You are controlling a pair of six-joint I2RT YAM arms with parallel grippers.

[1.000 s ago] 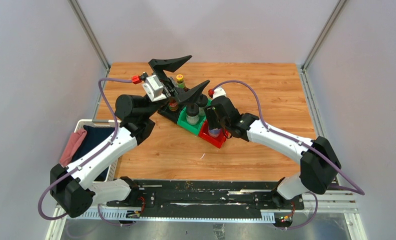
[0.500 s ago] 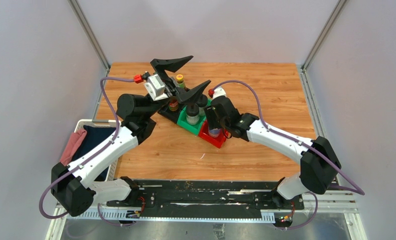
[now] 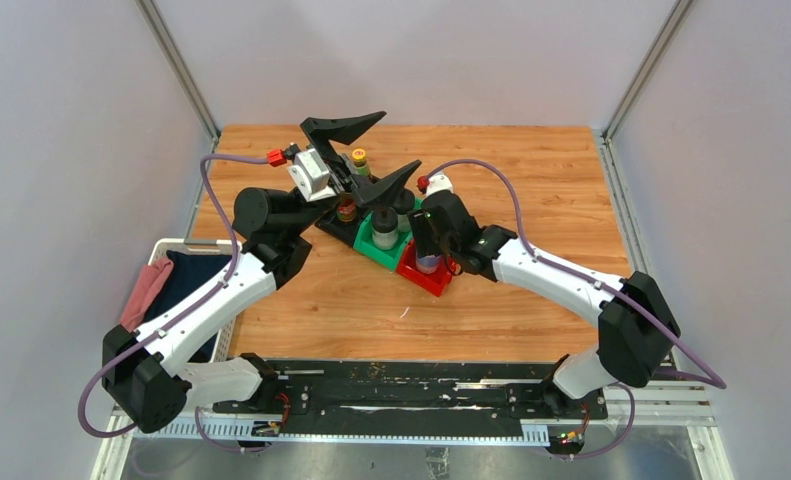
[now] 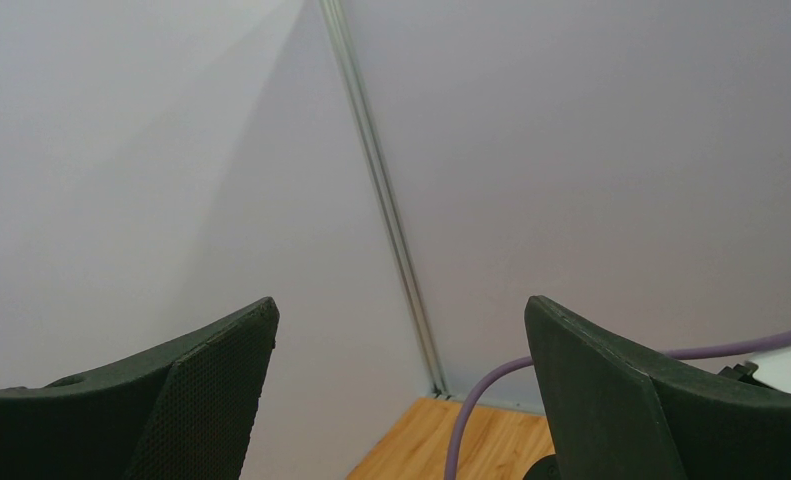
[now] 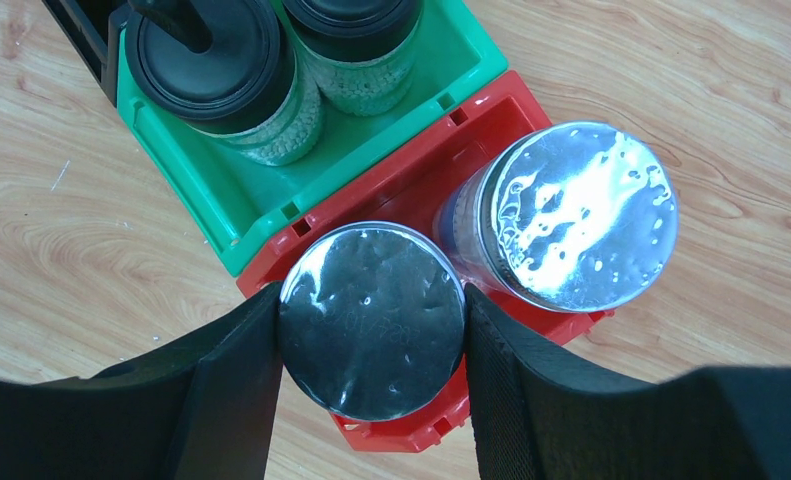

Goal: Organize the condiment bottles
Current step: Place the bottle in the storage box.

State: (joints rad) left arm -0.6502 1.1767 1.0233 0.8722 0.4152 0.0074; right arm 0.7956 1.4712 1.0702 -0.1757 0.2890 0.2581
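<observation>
Reading left to right in the top view. Left gripper hangs high over the row of bins, jaws wide, holding nothing; its wrist view shows mostly wall. Below it, the black bin forms the 10 o'clock end of the row, with one brown bottle in it. A second brown bottle stands at 12 o'clock of that; in the bin or on the table, cannot tell.

Green bin is mid-row and carries both black-capped bottles.

Red bin is the 4 o'clock end. Right gripper is down over it, jaws closed against both sides of a shaker that sits inside the bin. The second shaker stands just beside it at 2 o'clock, also in the bin.

Step in hand, by my reading: seating and letting go of the shaker.
- Confirm the base is flat on the bin floor before opening.
- Open only a little, since the finger on the 3 o'clock side is close to the second shaker.
- Lift straight up so neither lid is dragged.

Against a second ago:
- Left arm has barely moved.
- Right gripper sits where it was, on the same shaker.
- Bottles and bins unmoved.
</observation>
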